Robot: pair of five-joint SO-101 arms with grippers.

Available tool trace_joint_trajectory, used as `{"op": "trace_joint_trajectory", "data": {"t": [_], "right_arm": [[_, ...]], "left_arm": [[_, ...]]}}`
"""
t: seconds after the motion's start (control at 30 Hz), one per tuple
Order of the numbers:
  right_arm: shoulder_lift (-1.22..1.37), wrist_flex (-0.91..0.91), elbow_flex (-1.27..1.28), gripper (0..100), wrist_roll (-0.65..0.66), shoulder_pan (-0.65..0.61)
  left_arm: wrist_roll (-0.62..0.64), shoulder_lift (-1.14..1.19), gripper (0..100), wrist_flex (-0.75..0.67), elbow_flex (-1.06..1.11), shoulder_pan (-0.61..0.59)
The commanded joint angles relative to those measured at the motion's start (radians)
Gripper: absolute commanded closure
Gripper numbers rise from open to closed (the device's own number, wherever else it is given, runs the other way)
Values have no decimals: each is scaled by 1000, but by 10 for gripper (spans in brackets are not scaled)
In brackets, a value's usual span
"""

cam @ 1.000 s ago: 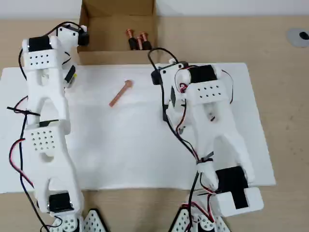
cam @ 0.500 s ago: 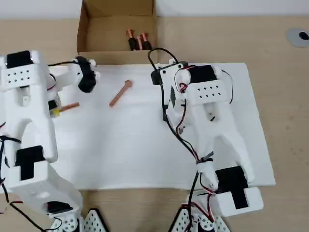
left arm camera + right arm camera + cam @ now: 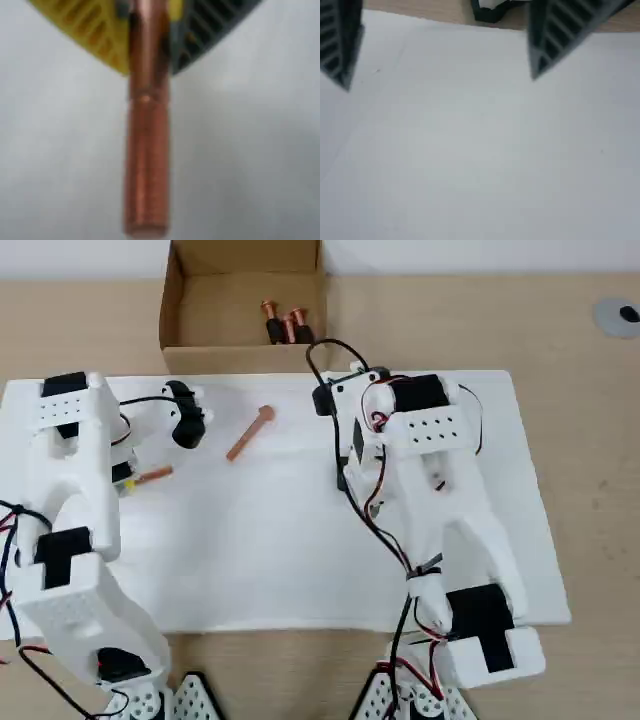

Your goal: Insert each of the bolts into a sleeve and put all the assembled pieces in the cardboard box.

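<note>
Left wrist view has the left gripper [image 3: 147, 50] clamped on a bolt [image 3: 147, 165], yellow jaw on one side and black jaw on the other. They pinch one end only, and the rest of the shank juts out past the tips over the mat [image 3: 260, 165]. The right gripper [image 3: 440, 75] hangs above bare mat with its jaws spread wide and nothing between them.

From the high view, a loose bolt [image 3: 250, 432] lies on the mat a little beyond the left jaws' tips, in the stretch between the two grippers. The box [image 3: 172, 310] sits farther ahead of both pairs of jaws. Three assembled pieces [image 3: 283, 324] lie inside it, each with a dark sleeve [image 3: 273, 333] on its bolt.

The likeliest trouble, as I judge it, comes from how near its end the held bolt is gripped. A knock on the free tip could pivot it between the jaws or pull it loose. A skewed bolt would meet a sleeve off-axis and jam at the mouth, or shove the sleeve away instead of sliding in. The right jaws hold nothing to receive it, so the mating cannot go ahead until they have a sleeve. A sweep of the left jaws toward the right ones could also clip the loose bolt and roll it across the mat, perhaps under an arm.
</note>
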Motion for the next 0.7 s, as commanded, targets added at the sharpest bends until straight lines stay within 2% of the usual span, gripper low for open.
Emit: {"op": "trace_joint_trajectory", "data": {"t": [0.0,0.1,0.23,0.3,0.37,0.43,0.5,0.57,0.67], "right_arm": [[-41,-8,-2,724,6,-15],[-41,-8,-2,724,6,-15],[-41,-8,-2,724,6,-15],[-41,-8,-2,724,6,-15],[-41,-8,-2,724,6,-15],[-41,-8,-2,724,6,-15],[-41,-8,-2,724,6,-15],[-41,-9,-2,724,6,-15],[-41,-28,-2,724,6,-15]], "left_arm": [[-106,27,873,-40,-35,17],[-104,51,825,-37,-78,34],[-18,54,807,-29,-150,52],[91,53,807,25,-235,66],[267,45,807,104,-367,69],[525,33,807,189,-502,71],[870,22,807,299,-615,72],[1343,4,807,331,-634,41],[2059,-44,807,327,-486,-100]]}}
